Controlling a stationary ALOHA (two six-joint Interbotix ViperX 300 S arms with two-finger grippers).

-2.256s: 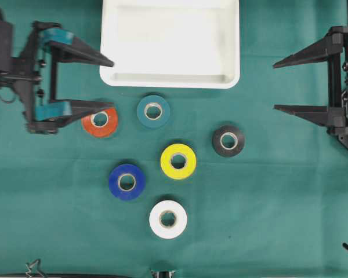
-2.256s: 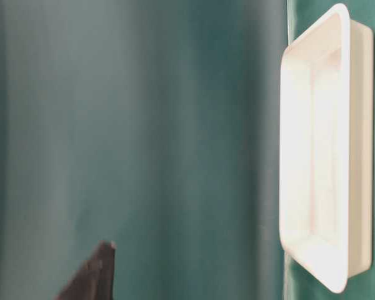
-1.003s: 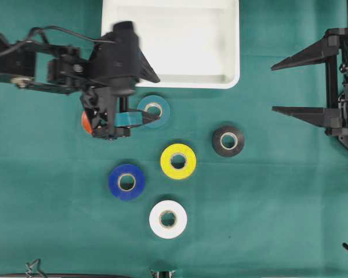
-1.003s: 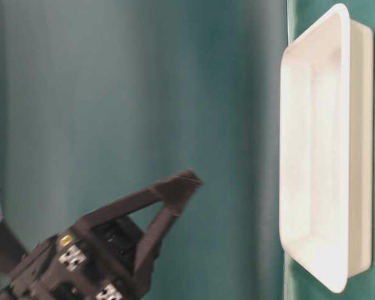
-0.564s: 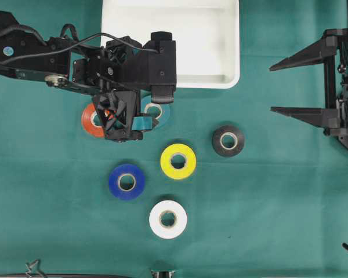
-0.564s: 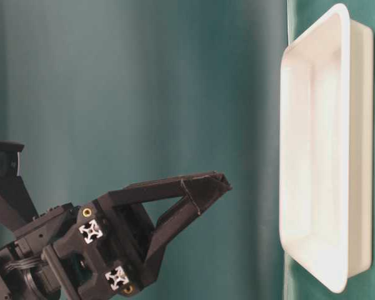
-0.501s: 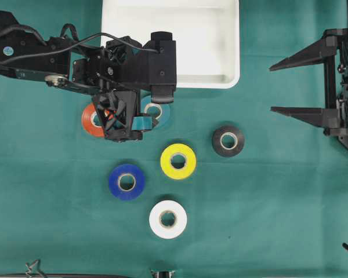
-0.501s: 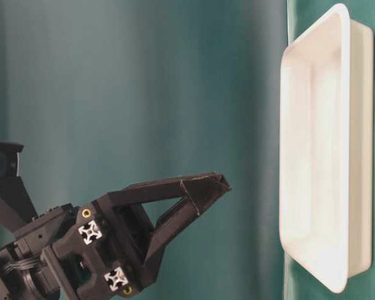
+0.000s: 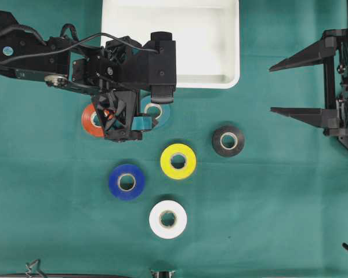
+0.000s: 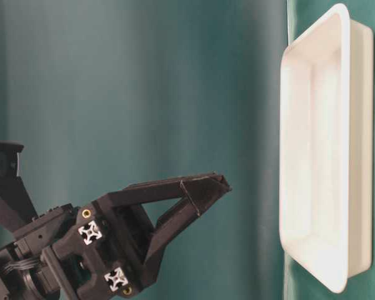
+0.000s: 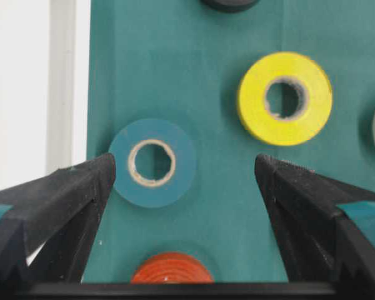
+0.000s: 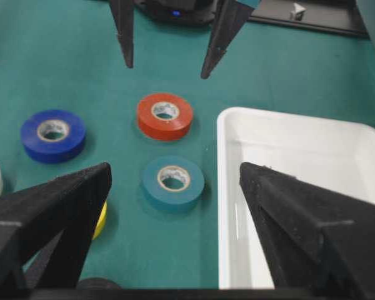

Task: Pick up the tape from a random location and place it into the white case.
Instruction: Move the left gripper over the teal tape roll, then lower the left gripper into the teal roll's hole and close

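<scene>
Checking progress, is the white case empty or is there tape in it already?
Empty: the white case shows only bare white floor.

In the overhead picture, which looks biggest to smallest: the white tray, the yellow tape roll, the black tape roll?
1. White tray, by far the largest.
2. Yellow tape roll.
3. Black tape roll, slightly smaller-looking than the yellow.

Light was even and bright from above, with soft, short shadows under the tape rolls. The white case (image 9: 170,43) glared, nearly washed out in the table-level view, where the green cloth (image 10: 144,112) was blurred. Wrist views were slightly soft, and near fingers (image 11: 56,206) were unfocused.
</scene>
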